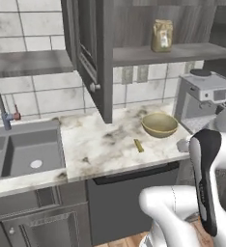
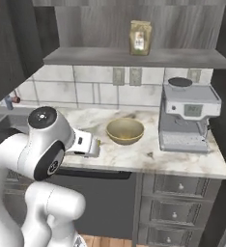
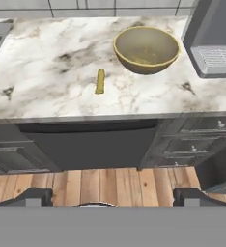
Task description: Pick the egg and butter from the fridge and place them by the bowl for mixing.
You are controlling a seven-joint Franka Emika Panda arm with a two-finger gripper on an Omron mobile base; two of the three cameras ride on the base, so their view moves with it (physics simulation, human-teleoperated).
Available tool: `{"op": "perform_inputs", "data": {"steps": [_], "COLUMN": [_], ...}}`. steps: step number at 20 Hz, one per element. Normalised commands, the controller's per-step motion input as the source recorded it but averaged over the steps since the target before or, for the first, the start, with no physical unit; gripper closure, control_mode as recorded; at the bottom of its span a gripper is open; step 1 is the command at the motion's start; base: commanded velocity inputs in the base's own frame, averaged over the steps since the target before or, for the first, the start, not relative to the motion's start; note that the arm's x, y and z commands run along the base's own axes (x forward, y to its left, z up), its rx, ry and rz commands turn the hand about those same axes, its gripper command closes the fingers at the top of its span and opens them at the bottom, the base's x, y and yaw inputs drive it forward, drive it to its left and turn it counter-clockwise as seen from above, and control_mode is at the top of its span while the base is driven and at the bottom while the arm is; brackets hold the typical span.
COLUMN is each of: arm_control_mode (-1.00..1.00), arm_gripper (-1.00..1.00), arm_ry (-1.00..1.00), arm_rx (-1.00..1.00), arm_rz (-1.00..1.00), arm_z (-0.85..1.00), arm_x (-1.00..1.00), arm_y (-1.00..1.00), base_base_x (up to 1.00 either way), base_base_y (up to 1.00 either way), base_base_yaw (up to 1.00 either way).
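Butter: slim yellow stick of butter (image 3: 100, 81) lies flat on the marble counter (image 3: 47, 72), near the bowl but apart from it, on the sink side; also seen in left base view (image 1: 139, 145).
Bowl: round yellow-tan bowl (image 3: 146, 49) sits upright on counter, just beside the coffee machine (image 2: 187, 116); inside looks empty.
Done so far: judging by layout, butter part looks finished, it already rests by the bowl.
Left to do: no egg visible on counter, so egg prob. needs fetching from fridge.
Gripper: gripper (image 3: 113, 197) has jaws spread wide, nothing between the tips; it hangs out in front of the counter, above wood floor, looking at cabinet fronts.
Hidden/unclear: fridge is outside all three pics; in right base view, arm body covers the counter spot where butter lies. Bag on shelf (image 1: 162, 35) too blurry to read contents. Sink (image 1: 23, 152) is cut off at left edge.
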Motion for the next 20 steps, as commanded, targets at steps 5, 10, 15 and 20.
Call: {"op": "perform_inputs", "data": {"steps": [5, 10, 15, 20], "arm_control_mode": [1.00, 1.00, 1.00, 1.00], "arm_gripper": [-1.00, -1.00, -1.00, -1.00], "arm_ry": [0.00, 0.00, 0.00, 0.00], "arm_rx": [0.00, 0.00, 0.00, 0.00], "arm_rz": [0.00, 0.00, 0.00, 0.00], "arm_z": [0.00, 0.00, 0.00, 0.00], "arm_x": [0.00, 0.00, 0.00, 0.00], "arm_y": [0.00, 0.00, 0.00, 0.00], "base_base_x": [-1.00, -1.00, -1.00, -1.00], "base_base_y": [-0.61, -1.00, -0.94, -0.95], "base_base_yaw": [-0.13, -0.15, -0.10, -0.15]}}
